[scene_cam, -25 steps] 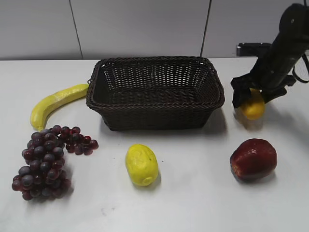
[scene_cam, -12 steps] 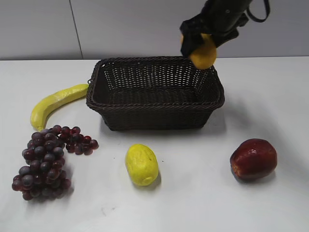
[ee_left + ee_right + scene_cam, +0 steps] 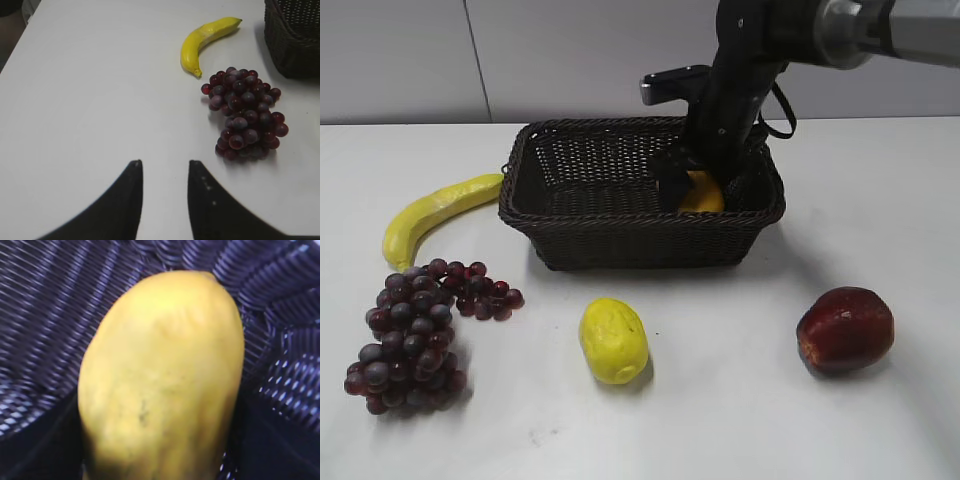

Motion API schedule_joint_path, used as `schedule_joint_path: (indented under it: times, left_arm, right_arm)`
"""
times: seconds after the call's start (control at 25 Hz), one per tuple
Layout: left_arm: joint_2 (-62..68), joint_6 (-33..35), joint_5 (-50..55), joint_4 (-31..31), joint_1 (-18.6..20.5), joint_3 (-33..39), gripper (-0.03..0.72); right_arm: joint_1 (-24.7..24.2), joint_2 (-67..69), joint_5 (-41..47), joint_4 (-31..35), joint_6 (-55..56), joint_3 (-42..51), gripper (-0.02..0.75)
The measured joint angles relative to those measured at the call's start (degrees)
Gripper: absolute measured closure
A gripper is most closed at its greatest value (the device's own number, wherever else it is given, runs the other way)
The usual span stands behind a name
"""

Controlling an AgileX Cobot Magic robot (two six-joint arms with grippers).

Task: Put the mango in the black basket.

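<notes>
The orange-yellow mango (image 3: pixel 704 196) is down inside the black basket (image 3: pixel 640 242), at its right end. My right gripper (image 3: pixel 701 183) is shut on the mango and reaches into the basket from above. In the right wrist view the mango (image 3: pixel 165 375) fills the frame, with dark basket weave (image 3: pixel 50 300) around it and my dark fingers at its sides. My left gripper (image 3: pixel 164 163) is open and empty over bare white table, left of the basket (image 3: pixel 295 45); it does not show in the exterior view.
A banana (image 3: pixel 435 210) lies left of the basket, with purple grapes (image 3: pixel 410 335) in front of it. A pale yellow lemon-like fruit (image 3: pixel 613 340) and a red apple (image 3: pixel 845 328) lie in front of the basket. The banana (image 3: pixel 205 40) and grapes (image 3: pixel 245 112) show in the left wrist view.
My right gripper lifted the mango from the table right of the basket, carried it left over the right rim, and lowered it into the basket.
</notes>
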Motion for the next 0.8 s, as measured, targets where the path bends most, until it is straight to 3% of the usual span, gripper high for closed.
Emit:
schedule_joint_path:
  times: [0.2,0.28,0.44,0.8]
  left_arm:
    - [0.0,0.0,0.0,0.0,0.0,0.0,0.457]
    - [0.0,0.0,0.0,0.0,0.0,0.0,0.457]
    - [0.0,0.0,0.0,0.0,0.0,0.0,0.457]
    - [0.0,0.0,0.0,0.0,0.0,0.0,0.457]
  right_arm:
    - [0.1,1.3,-1.2,-0.1,0.0,-0.3,0.143]
    - [0.1,1.2,0.5,-0.1,0.0,-1.5,0.092]
    - [0.1,-2.0,5.0,-1.2,0.0,-3.4,0.082]
    - [-4.6,-23.5,13.9,-7.2,2.9,-3.9,0.083]
